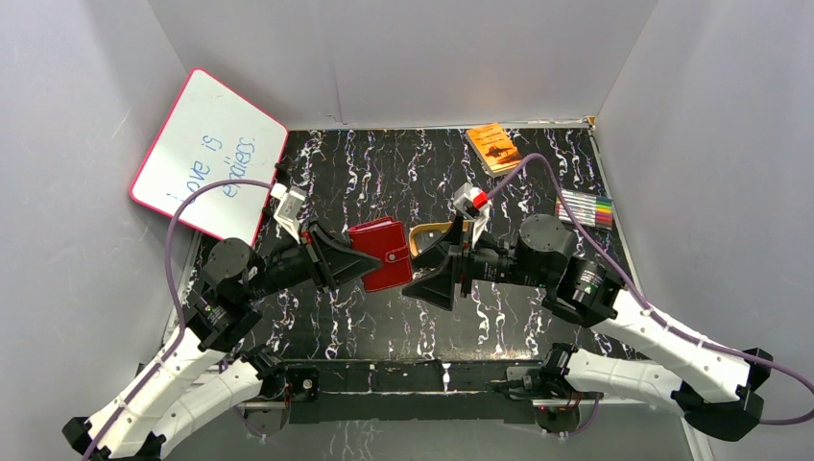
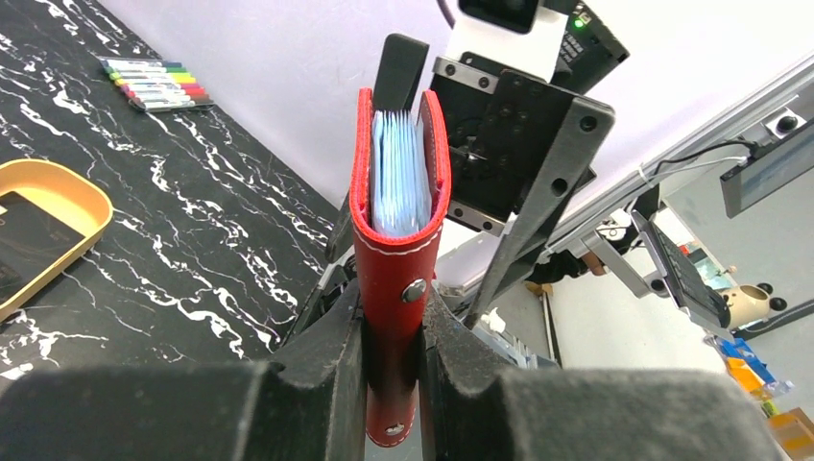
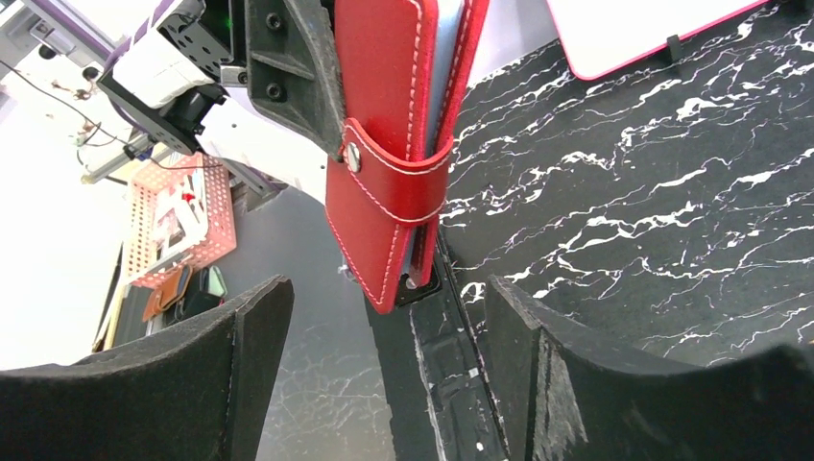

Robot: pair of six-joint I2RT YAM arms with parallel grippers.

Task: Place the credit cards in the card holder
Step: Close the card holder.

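The dark red card holder (image 1: 381,252) hangs above the table's middle, and my left gripper (image 1: 360,257) is shut on its spine end. In the left wrist view the card holder (image 2: 398,211) stands upright between my fingers (image 2: 331,336), with pale sleeves (image 2: 398,178) showing inside. The strap with the stud is wrapped round the card holder (image 3: 394,144) in the right wrist view. My right gripper (image 3: 384,298) is open just below the holder's end, touching nothing. One dark credit card (image 2: 29,240) lies in the gold tray (image 2: 72,197). A dark corner shows by the holder's lower end; what it is I cannot tell.
The gold tray (image 1: 432,231) sits behind my right gripper (image 1: 413,272). An orange book (image 1: 493,146) lies at the back. A pack of markers (image 1: 584,208) is at the right edge, and a whiteboard (image 1: 211,154) leans at the left. Grey walls enclose the table.
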